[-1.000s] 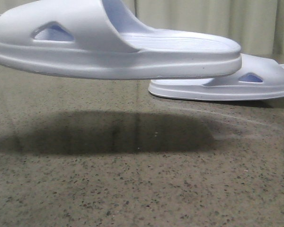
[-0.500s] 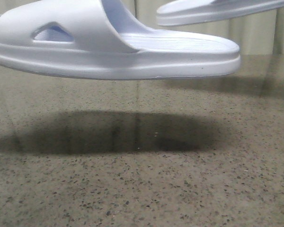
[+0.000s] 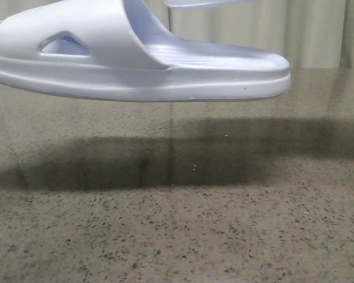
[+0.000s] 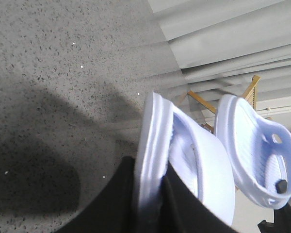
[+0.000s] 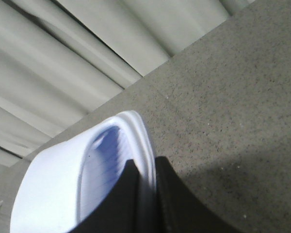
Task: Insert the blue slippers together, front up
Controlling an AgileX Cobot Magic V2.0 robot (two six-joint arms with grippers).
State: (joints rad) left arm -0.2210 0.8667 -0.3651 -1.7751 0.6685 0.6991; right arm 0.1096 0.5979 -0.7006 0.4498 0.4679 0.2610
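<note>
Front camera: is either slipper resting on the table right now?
No. The near slipper hangs clear above its shadow on the table, and the other slipper is higher, at the top edge.

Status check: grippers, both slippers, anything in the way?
Left gripper shut on left slipper, airborne. Right gripper shut on right slipper, airborne too. Slippers apart, not inserted. Nothing between them.

Front cam sits really low, almost skimming the speckled bench (image 3: pixel 177 236), looking forward at the curtains with one slipper (image 3: pixel 135 59) filling the frame super close. The left wrist cam rides right above its own tool (image 4: pixel 157 194), looking along that slipper's sole edge toward the other slipper (image 4: pixel 254 150). The right wrist cam does the same with its own slipper (image 5: pixel 87 189), and all three views share the bench and curtain backdrop.
</note>
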